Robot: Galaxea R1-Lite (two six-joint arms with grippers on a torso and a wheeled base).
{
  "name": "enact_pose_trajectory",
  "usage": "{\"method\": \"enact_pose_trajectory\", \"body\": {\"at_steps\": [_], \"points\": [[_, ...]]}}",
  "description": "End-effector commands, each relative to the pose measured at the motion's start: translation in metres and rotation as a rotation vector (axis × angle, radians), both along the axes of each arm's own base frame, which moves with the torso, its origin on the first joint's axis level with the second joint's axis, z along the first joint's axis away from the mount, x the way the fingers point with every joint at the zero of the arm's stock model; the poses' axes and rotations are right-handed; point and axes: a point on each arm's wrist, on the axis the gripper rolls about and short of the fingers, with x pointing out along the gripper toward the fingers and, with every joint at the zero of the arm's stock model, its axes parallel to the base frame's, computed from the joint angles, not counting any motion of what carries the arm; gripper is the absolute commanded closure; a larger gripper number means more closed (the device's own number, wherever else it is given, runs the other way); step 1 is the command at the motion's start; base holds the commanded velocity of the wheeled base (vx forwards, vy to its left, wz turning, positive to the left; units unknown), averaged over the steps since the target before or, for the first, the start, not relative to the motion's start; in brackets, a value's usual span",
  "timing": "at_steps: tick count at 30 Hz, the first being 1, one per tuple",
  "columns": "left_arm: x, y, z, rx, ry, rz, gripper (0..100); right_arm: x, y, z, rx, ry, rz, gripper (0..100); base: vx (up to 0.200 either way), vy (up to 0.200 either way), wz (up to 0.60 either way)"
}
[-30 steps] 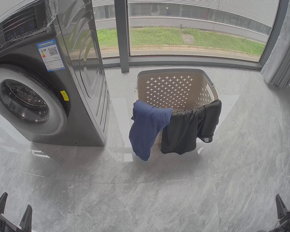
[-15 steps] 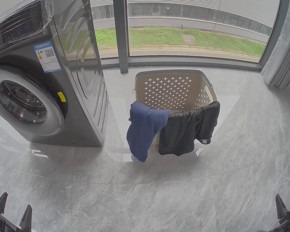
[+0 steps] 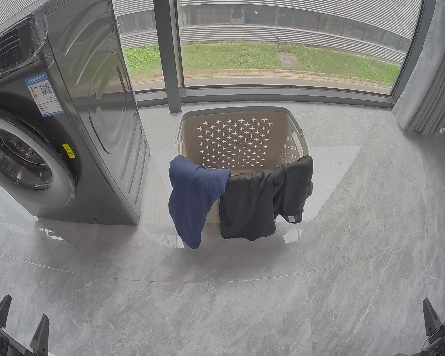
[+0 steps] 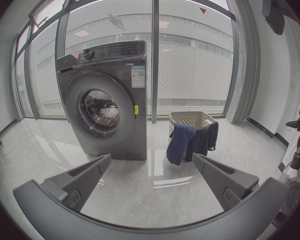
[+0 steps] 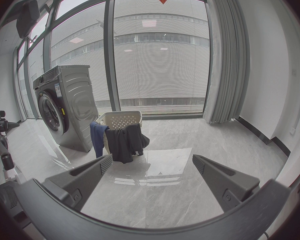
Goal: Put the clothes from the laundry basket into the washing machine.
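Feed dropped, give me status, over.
Left gripper open, right gripper open. Blue garment, black garment hang over basket rim. Washer door shut.

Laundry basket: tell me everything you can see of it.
The laundry basket is beige plastic with a grey rim, its walls pierced by star-shaped holes. It stands upright on the grey floor before the window, beside the washing machine but apart from it. A blue garment and black clothing are draped over its near rim, hanging down the outside.
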Motion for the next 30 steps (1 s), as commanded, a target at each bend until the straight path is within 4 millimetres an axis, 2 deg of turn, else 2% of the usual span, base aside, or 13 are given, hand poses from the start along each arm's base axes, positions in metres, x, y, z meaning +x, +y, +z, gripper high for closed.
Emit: {"method": "enact_pose_trajectory", "body": {"at_steps": [1, 22, 30], "points": [[-0.0001, 0.0, -0.0053, -0.001, -0.001, 0.001, 0, 0.0001, 0.0, -0.0052, -0.001, 0.001, 0.001, 0, 0.2, 0.0, 0.0], [-0.0001, 0.0001, -0.0053, -0.001, -0.001, 0.002, 0, 0.0001, 0.0, -0.0052, -0.002, 0.001, 0.001, 0, 0.2, 0.0, 0.0], [-0.0001, 0.0001, -0.0053, -0.003, -0.001, 0.004, 0, 0.0001, 0.0, -0.0052, -0.002, 0.001, 0.001, 0, 0.0, 0.0, 0.0]]}}
